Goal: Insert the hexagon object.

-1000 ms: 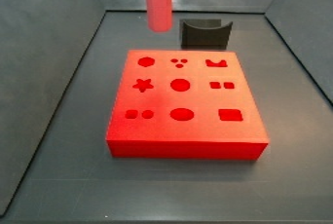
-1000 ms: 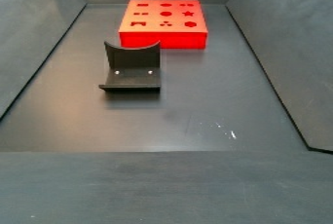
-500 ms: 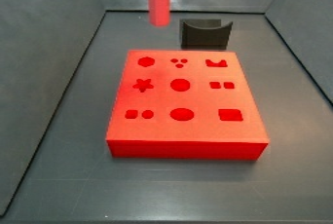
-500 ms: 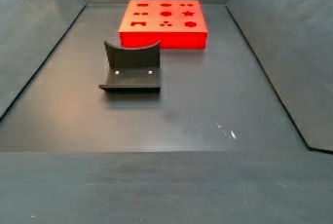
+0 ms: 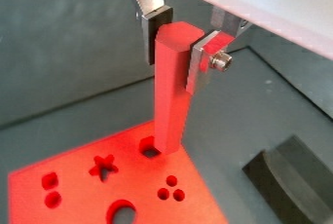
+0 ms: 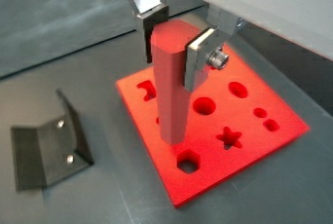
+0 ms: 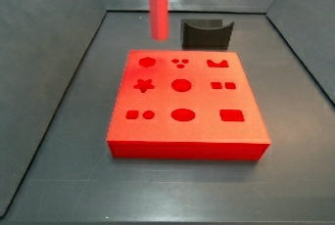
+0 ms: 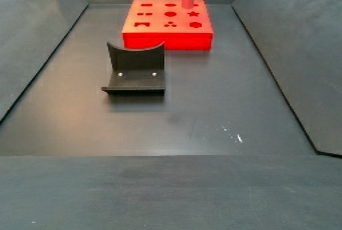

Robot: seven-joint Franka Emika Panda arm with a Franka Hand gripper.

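Centrally on the dark tabletop [image 7: 53, 121], toward its far edge in a side view, sits a wide red block [image 7: 186, 107] with shaped holes. Beyond it stands a dark grey curved piece [image 7: 207, 33]. Upright above the block hangs the hexagon object [image 5: 168, 96], clamped between the claw [image 5: 180, 41]'s silver fingers [image 5: 203, 60].

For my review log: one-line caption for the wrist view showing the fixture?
Gripper holds the hexagon object upright above the red block, fixture alongside.
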